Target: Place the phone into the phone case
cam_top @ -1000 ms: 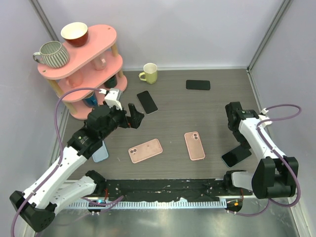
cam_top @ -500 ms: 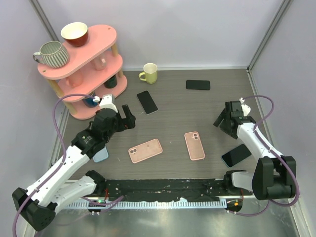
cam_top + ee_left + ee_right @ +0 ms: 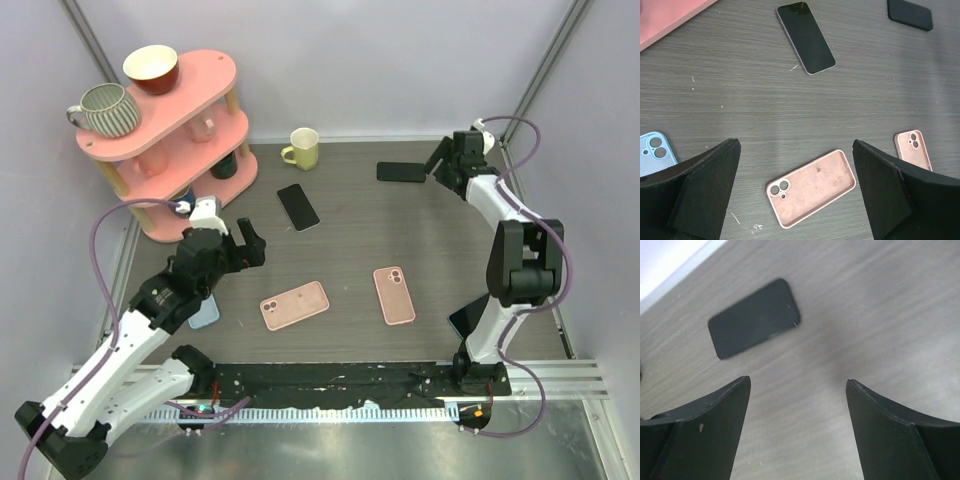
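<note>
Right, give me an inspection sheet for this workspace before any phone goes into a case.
Surface: grey wood-grain table, no spills seen.
Job's things: near black phone; far black phone; third phone partly hidden by the right arm; larger pink case, smaller pink case, blue case. All lie apart.
Clutter: pink shelf with striped mug and bowl; yellow mug.
Grippers: left tool open, empty; right tool open, empty, near the far black phone.
Cables: left purple cable and right purple cable loop off the arms.
Surroundings: pale walls, metal posts.
</note>
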